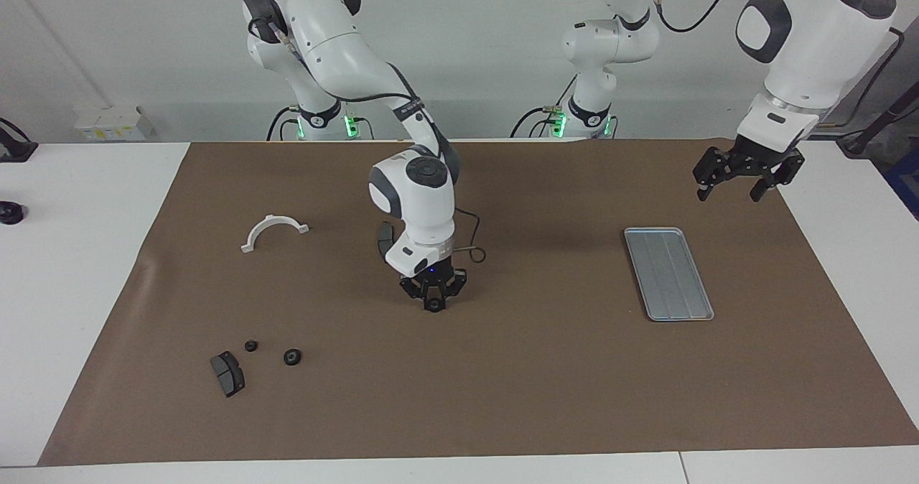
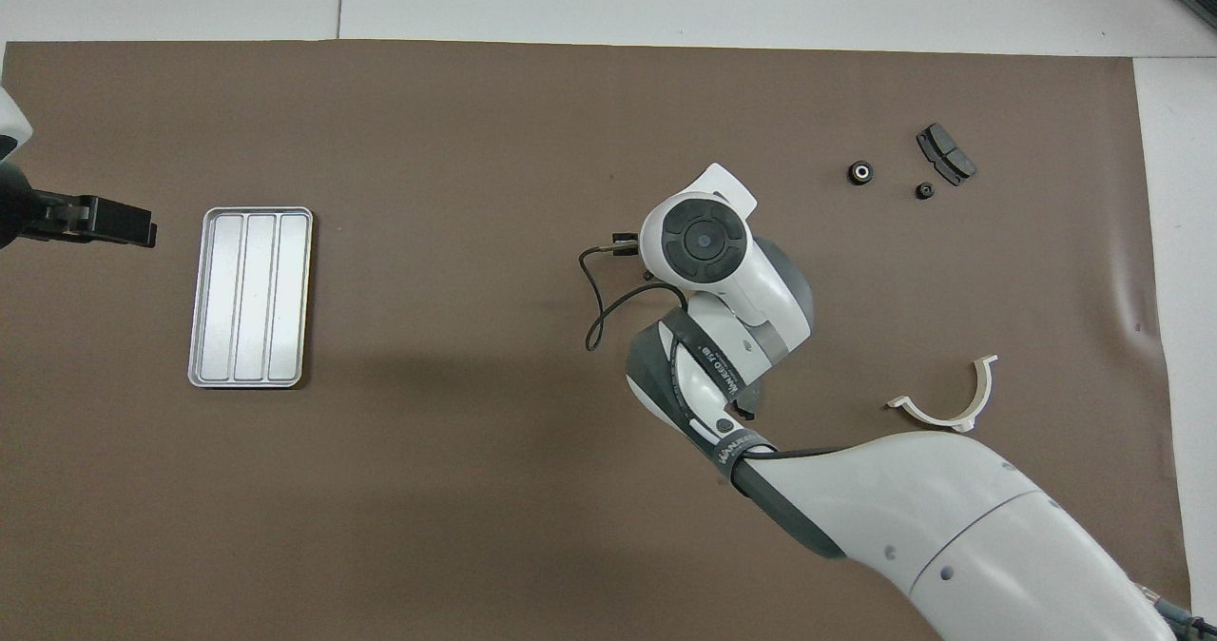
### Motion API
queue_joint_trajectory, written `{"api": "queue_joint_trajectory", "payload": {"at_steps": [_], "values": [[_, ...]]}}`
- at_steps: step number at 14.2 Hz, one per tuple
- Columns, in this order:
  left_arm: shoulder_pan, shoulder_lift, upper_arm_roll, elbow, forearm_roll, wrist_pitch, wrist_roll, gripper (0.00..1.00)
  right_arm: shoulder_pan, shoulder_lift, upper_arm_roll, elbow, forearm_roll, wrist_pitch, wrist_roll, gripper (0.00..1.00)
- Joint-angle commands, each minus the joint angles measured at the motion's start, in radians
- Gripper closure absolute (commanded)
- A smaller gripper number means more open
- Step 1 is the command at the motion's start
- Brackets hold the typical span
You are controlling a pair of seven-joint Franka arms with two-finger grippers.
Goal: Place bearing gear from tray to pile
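Observation:
The silver-grey tray (image 1: 668,272) (image 2: 250,297) lies on the brown mat toward the left arm's end, with nothing in it. My right gripper (image 1: 434,303) hangs just above the middle of the mat, shut on a small black bearing gear (image 1: 434,306); the overhead view hides both under the wrist. The pile lies toward the right arm's end, farther from the robots: two black gears (image 1: 291,357) (image 1: 250,345) (image 2: 860,172) and a dark grey brake pad (image 1: 227,373) (image 2: 944,154). My left gripper (image 1: 739,182) (image 2: 105,223) is raised and open over the mat's edge beside the tray.
A white half-ring bracket (image 1: 274,231) (image 2: 946,403) lies nearer the robots than the pile. A second dark pad (image 1: 385,234) sits partly hidden by the right arm's wrist. A thin cable (image 2: 599,313) loops off that wrist.

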State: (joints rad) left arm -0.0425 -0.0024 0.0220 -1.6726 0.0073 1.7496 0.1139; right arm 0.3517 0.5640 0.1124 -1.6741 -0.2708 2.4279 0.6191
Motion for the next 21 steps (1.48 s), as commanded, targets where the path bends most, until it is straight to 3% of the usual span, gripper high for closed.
{"api": "queue_joint_trajectory", "payload": {"at_steps": [1,6,8,12,14,15,17,18,21], "values": [[-0.013,-0.076,-0.016,0.011,-0.013,-0.102,0.015,0.0,-0.123,-0.059,0.016,-0.015,-0.019,-0.05,-0.099,0.84],[0.024,-0.071,-0.048,0.045,-0.017,-0.162,0.021,0.0,-0.295,-0.11,0.018,-0.041,-0.002,-0.138,-0.283,0.84],[0.024,-0.065,-0.048,0.065,-0.018,-0.194,0.02,0.0,-0.344,-0.139,0.018,-0.128,0.002,-0.122,-0.288,0.83],[0.024,-0.09,-0.048,0.018,-0.024,-0.186,0.007,0.0,-0.356,-0.177,0.018,-0.219,0.005,-0.124,-0.254,0.79],[0.05,-0.09,-0.05,0.011,-0.039,-0.142,-0.016,0.0,-0.355,-0.179,0.018,-0.22,0.005,-0.133,-0.242,0.69],[0.053,-0.09,-0.048,0.014,-0.084,-0.143,-0.023,0.0,-0.353,-0.182,0.018,-0.219,0.005,-0.135,-0.234,0.59],[0.046,-0.084,-0.048,0.024,-0.096,-0.153,-0.016,0.0,-0.353,-0.209,0.018,-0.219,0.007,-0.141,-0.229,0.14],[0.046,-0.085,-0.048,0.022,-0.096,-0.153,-0.011,0.0,-0.355,-0.231,0.018,-0.216,0.008,-0.151,-0.229,0.07],[0.043,-0.082,-0.045,0.028,-0.08,-0.174,0.006,0.0,-0.355,-0.282,0.018,-0.129,0.063,-0.284,-0.237,0.03]]}}
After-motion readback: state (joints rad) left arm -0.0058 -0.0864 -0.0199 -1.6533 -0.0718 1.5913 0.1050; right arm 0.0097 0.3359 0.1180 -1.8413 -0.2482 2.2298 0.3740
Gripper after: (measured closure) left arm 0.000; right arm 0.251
